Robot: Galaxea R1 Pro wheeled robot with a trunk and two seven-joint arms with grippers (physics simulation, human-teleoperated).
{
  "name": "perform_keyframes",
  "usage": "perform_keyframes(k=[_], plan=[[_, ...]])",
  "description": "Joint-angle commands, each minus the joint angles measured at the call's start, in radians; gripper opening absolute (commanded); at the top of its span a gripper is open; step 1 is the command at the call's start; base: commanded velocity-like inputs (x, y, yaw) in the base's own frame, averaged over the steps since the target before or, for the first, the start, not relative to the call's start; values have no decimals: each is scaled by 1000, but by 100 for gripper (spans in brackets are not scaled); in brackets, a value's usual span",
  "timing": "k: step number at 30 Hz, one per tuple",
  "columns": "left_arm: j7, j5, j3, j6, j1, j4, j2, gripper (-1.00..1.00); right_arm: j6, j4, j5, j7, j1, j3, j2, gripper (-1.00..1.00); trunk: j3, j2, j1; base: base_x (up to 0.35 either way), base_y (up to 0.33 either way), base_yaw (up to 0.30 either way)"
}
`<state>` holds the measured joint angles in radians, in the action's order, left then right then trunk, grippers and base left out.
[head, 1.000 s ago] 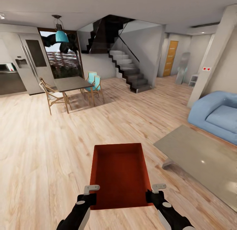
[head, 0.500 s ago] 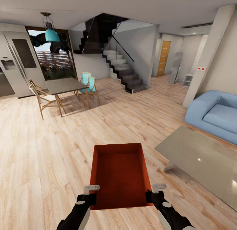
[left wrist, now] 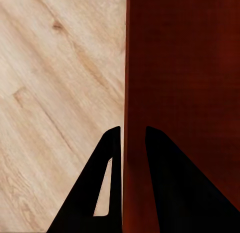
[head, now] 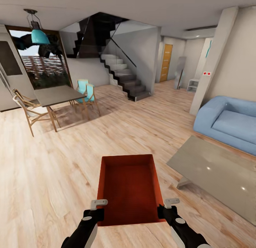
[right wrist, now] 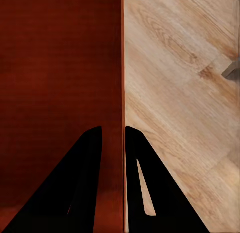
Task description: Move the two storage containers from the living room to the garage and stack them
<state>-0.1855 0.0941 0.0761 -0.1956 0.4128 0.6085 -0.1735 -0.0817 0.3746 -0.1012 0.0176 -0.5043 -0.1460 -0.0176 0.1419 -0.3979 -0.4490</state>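
Note:
One rust-red storage container [head: 128, 186] is carried in front of me above the living room's light wood-plank flooring [head: 71, 162], open side up and with nothing in it. My left gripper [head: 99, 210] is shut on its left wall near the close corner. My right gripper [head: 165, 209] is shut on the right wall at the matching spot. In the left wrist view the black fingers [left wrist: 107, 168] straddle the container [left wrist: 185, 93] wall. In the right wrist view the fingers [right wrist: 92, 163] pinch the container [right wrist: 60, 68] edge the same way.
A low grey coffee table [head: 213, 170] lies close on the right, with a blue sofa [head: 227, 122] behind it. A dining table with chairs [head: 53, 95] stands at the left. Stairs [head: 122, 77], a white column [head: 213, 59] and an orange door [head: 165, 63] are farther ahead.
The whole view has swung to the right, so the room slides left in the picture; the fridge has partly left the frame. The container and both grippers keep their place relative to me.

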Motion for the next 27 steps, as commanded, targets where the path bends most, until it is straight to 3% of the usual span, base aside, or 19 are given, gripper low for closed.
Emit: perform_keyframes(k=[1,10,20,27], plan=[[-3,18,-2,-7,0,4,-1,-100,-4,-3,-14,1,-2,-6,7,-100,2,-2,-1,265,207,-265],[-3,18,-2,-7,0,5,-1,-100,-4,-3,-14,1,-2,-6,7,-100,2,-2,-1,265,207,-256],[-3,18,-2,-7,0,5,-1,-100,-3,-3,-13,1,-2,-6,7,-100,2,-2,-1,265,207,-25],[-3,18,-2,-7,0,5,-1,-100,-3,-3,-13,1,-2,-6,7,-100,2,-2,-1,265,207,-225]])
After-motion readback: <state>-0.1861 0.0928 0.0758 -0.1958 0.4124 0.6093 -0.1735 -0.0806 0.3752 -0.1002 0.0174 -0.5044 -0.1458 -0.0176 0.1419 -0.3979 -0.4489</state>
